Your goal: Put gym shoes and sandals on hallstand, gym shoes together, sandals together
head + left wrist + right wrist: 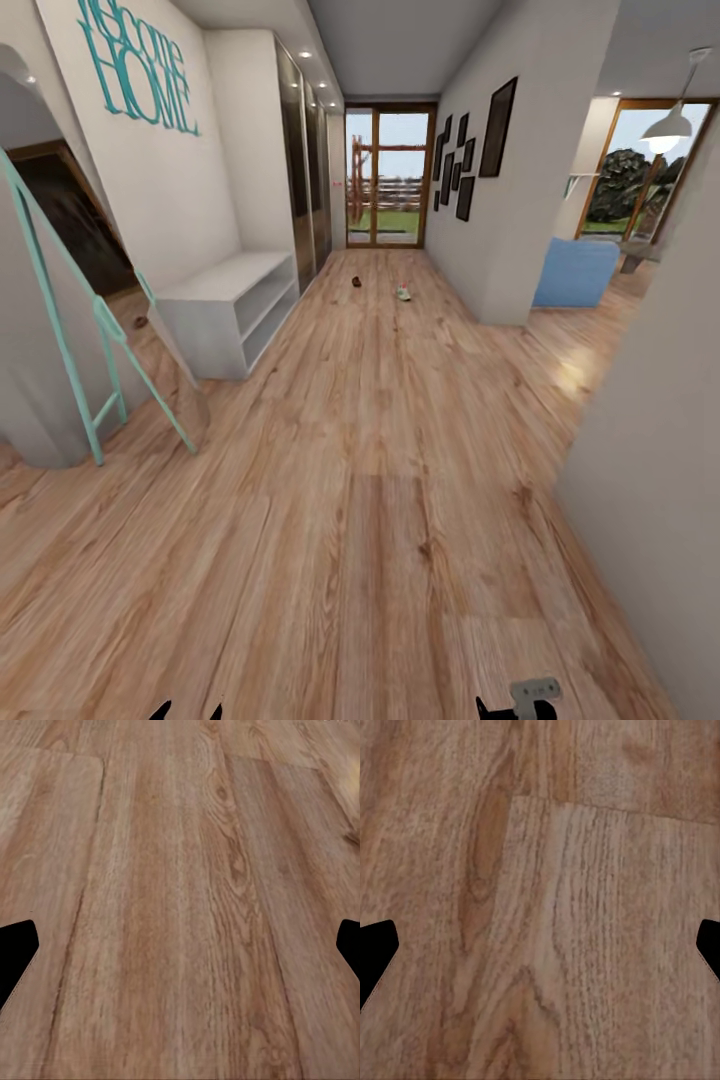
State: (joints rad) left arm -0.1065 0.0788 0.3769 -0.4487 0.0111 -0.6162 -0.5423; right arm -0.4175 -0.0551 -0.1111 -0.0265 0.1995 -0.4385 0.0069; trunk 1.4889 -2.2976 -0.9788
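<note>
**Corridor overview: footwear far ahead, both arms low over the floor**

Head view: The corridor floor (380,480) of light wood-grain planks runs toward a glazed door (390,175) at the far end. Two small items lie well apart on the floor near that door: a dark reddish-brown sandal (356,282) and a white gym shoe (403,294) (both too small for detail). A pale-grey two-tier bench (235,305) stands against the left wall, with a teal-framed leaning mirror (100,330) nearer the camera. Dark picture frames (470,150) hang on the right wall. The left gripper (187,712) and right gripper (515,705) show at the lower edge as dark tips.

Left wrist view: The left gripper's fingertips (16,952) appear at both picture edges, spread wide, with nothing between the jaws except floor planks.

Right wrist view: The right gripper's fingertips (375,952) stand equally wide apart, jaws empty, above bare planks.
</note>
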